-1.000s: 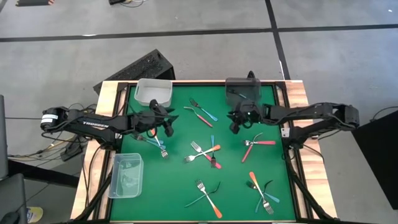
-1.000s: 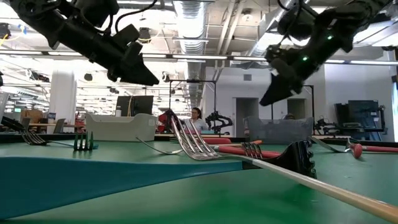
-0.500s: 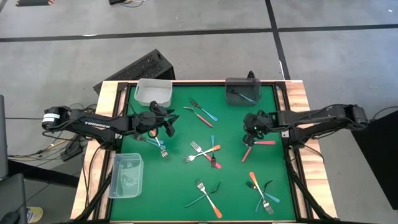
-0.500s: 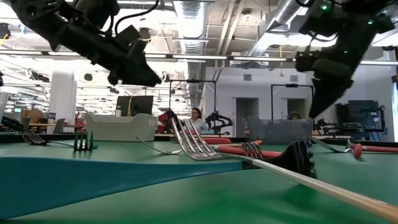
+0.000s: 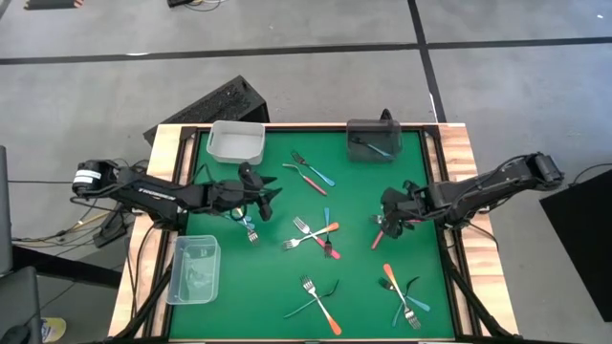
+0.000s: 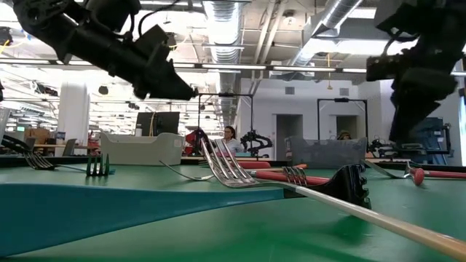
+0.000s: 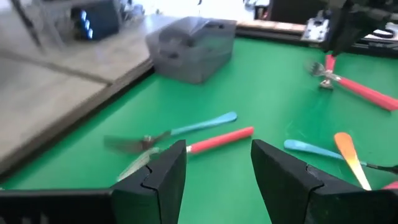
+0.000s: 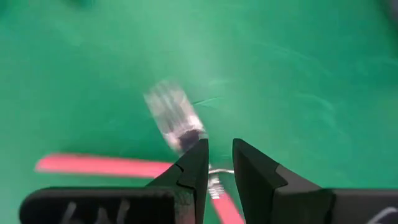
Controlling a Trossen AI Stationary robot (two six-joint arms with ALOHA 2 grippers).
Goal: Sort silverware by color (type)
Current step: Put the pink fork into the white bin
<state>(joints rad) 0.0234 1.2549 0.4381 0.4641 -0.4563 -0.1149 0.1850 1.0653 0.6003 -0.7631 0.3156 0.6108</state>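
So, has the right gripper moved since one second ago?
Yes. The right gripper has moved away from the dark grey bin, down the high view to the red forks.

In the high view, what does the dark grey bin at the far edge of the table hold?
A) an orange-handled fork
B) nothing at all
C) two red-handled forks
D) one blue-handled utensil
D: inside the dark grey bin one blue-handled utensil lies alone.

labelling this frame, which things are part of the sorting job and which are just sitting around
Part of the job:
- forks, orange, red and blue handles, scattered on the mat
- red forks below the right gripper
- left gripper, open, empty

Just lying about:
- clear bins
- grey bin, blue fork inside
- black case behind the table
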